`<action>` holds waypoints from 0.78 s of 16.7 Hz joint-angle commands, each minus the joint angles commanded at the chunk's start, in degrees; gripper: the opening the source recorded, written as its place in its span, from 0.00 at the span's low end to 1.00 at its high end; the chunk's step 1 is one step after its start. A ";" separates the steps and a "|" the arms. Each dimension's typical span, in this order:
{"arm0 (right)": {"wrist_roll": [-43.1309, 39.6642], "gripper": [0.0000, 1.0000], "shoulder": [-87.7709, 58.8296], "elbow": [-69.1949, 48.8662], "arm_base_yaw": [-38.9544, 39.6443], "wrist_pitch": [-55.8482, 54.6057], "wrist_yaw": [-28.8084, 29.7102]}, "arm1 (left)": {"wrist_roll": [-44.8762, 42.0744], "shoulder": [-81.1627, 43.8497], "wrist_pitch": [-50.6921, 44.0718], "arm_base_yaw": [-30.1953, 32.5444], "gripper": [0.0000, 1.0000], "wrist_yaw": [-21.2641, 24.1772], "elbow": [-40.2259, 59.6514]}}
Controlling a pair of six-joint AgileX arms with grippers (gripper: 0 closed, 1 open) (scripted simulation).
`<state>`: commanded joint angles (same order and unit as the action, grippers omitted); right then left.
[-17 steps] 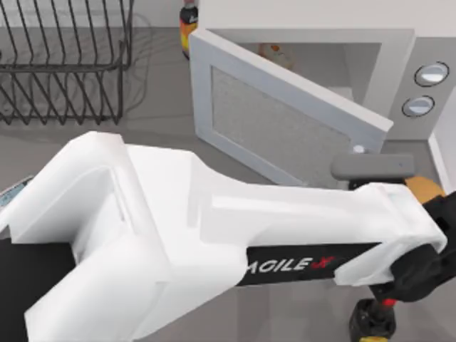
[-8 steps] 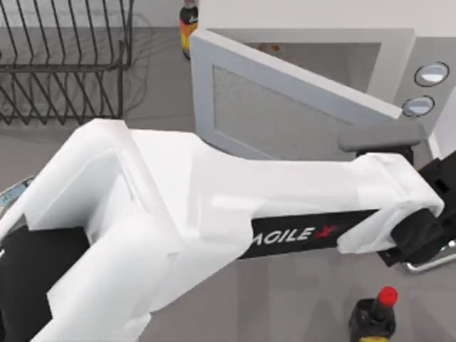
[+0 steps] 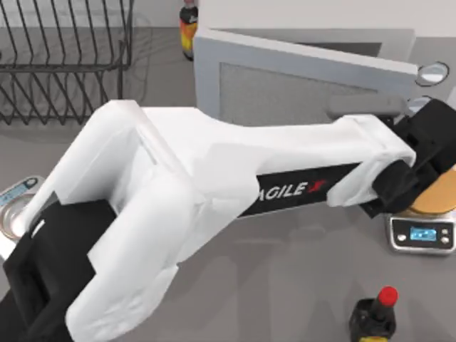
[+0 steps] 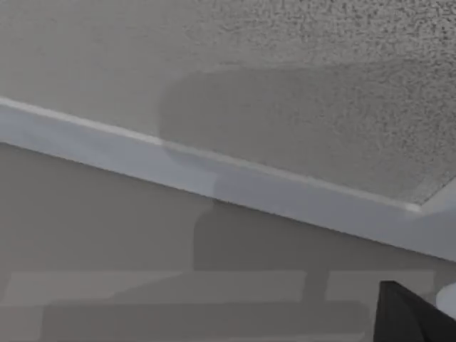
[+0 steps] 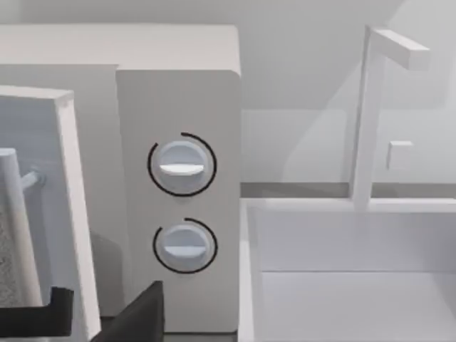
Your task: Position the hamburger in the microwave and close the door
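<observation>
The white microwave (image 3: pixel 313 16) stands at the back right, and its two silver dials (image 5: pixel 181 165) are on the grey side panel. The door (image 3: pixel 299 89) with its grey speckled window (image 4: pixel 320 85) stands almost shut across the cavity. The hamburger is hidden behind it. My left arm reaches across the table, and my left gripper (image 3: pixel 419 153) presses on the door's free end beside the grey bar handle (image 3: pixel 367 107). My right gripper (image 5: pixel 84 317) hangs open in front of the dial panel, holding nothing.
A small scale (image 3: pixel 422 233) with a flat tan disc (image 3: pixel 438 196) sits at the right. A red-capped bottle (image 3: pixel 377 313) stands at the front right. A wire rack (image 3: pixel 64 57) stands at the back left, a bottle (image 3: pixel 187 25) behind, a second small scale at the left edge. A white basin (image 5: pixel 349 271) adjoins the microwave.
The door has swung from half open to almost shut, with my left gripper following its free end toward the back. The hamburger has gone out of sight behind it.
</observation>
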<state>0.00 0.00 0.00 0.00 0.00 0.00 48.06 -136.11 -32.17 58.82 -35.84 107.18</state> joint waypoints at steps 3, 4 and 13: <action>0.00 1.00 0.00 0.00 0.00 0.00 0.00 | -0.48 -0.02 -0.07 -0.08 0.00 -0.25 0.56; 0.00 1.00 0.00 0.00 0.00 0.00 0.00 | -0.48 -0.02 -0.07 -0.08 0.00 -0.25 0.56; 0.00 1.00 0.00 0.00 0.00 0.00 0.00 | -4.85 -10.04 -3.78 -3.76 0.00 2.65 18.02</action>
<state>0.00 0.00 0.00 0.00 0.00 0.00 43.20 -146.15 -35.95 55.06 -33.19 125.21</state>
